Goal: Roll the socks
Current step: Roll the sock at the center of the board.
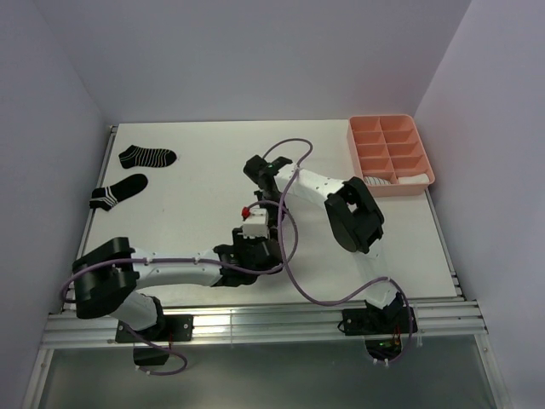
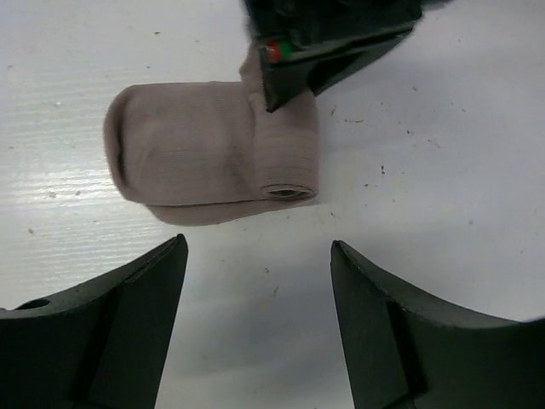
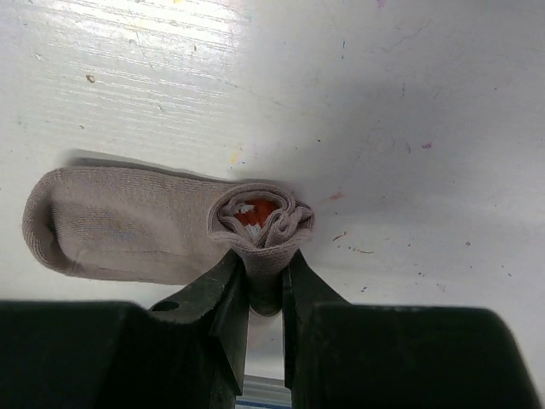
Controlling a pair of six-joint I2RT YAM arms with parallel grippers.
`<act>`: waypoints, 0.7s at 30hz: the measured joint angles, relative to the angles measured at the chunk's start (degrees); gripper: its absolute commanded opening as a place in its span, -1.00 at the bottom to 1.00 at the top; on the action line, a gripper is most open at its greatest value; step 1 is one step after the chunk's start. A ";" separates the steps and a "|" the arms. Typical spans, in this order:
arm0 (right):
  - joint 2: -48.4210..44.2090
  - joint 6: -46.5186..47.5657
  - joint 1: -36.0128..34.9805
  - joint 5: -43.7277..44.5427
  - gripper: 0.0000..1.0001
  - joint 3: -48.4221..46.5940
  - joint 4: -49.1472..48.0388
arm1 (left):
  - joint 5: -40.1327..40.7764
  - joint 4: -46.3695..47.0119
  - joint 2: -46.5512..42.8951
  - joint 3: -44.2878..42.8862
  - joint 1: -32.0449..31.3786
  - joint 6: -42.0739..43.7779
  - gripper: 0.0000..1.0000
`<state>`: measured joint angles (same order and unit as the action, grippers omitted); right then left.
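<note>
A taupe sock (image 3: 128,226) lies flat on the white table, its cuff end rolled into a tight coil (image 3: 260,223) with red and white showing inside. My right gripper (image 3: 266,264) is shut on that coil. In the left wrist view the same sock (image 2: 204,153) lies just beyond my left gripper (image 2: 257,245). That gripper is open, a short way off the sock, with only bare table between its fingers. Two black white-striped socks (image 1: 147,157) (image 1: 118,192) lie apart at the far left of the table.
A pink compartment tray (image 1: 351,141) stands at the back right, with rolled light socks (image 1: 381,180) in its nearest compartments. Both arms meet at the table's middle, with purple cables looping around them. White walls enclose the table on three sides.
</note>
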<state>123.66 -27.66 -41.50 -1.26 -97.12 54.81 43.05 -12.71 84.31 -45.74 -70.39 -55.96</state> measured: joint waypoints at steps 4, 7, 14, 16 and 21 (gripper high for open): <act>0.70 -0.37 -0.28 0.48 -1.00 -1.05 1.07 | 2.32 0.11 5.66 -4.46 -1.25 1.79 0.47; 1.03 -0.63 -0.39 0.70 -0.99 -1.49 1.55 | 4.04 0.35 8.83 -6.86 -1.33 2.93 0.47; 1.31 -1.33 -0.52 0.92 -0.99 -1.90 1.99 | 7.69 0.37 16.55 -10.86 -1.25 4.22 0.41; 1.36 -1.49 -0.57 0.90 -0.99 -1.95 2.03 | 8.20 0.31 18.47 -11.67 -1.09 4.37 0.36; 1.70 -1.79 -0.76 0.83 -0.99 -2.38 2.43 | 9.97 -0.39 21.66 -13.77 -0.52 4.68 0.25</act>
<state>125.36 -29.45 -42.26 -0.43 -99.50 57.23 53.01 -13.10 105.97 -59.51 -70.91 -51.29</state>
